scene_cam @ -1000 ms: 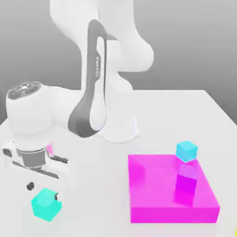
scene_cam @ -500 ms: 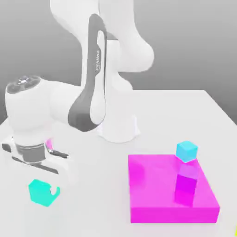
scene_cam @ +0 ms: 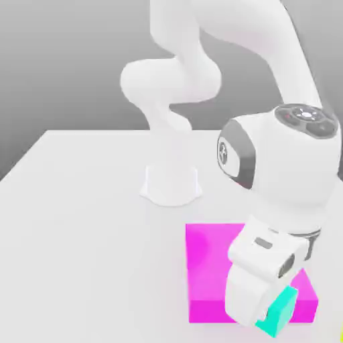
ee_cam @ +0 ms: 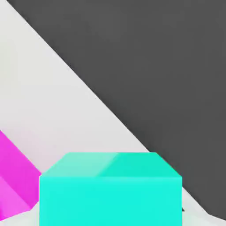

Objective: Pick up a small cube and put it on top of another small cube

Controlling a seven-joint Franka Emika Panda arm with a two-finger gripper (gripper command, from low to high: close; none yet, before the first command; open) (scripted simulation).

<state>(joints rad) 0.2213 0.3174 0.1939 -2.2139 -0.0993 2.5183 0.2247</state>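
The small turquoise-green cube (scene_cam: pixel 282 312) hangs at the tip of my gripper (scene_cam: pixel 273 316), which is shut on it. I hold it in the air just in front of the right part of the big magenta slab (scene_cam: pixel 211 268) in the exterior view. In the hand view the cube (ee_cam: pixel 110 190) sits close up, with a strip of the slab (ee_cam: pixel 13 181) beside it. My white hand and wrist (scene_cam: pixel 268 268) cover the right half of the slab. The other small cube is hidden behind them.
The arm's round white base (scene_cam: pixel 171 184) stands at the back middle of the white table (scene_cam: pixel 87 234). In the hand view the table's edge (ee_cam: pixel 110 110) runs diagonally close to the cube, with dark floor (ee_cam: pixel 167 66) beyond it.
The gripper shut on the turquoise-green cube at the exterior view's left, lifted it and swung across to the slab's front right corner. The hand now hides the sky-blue and magenta cubes.
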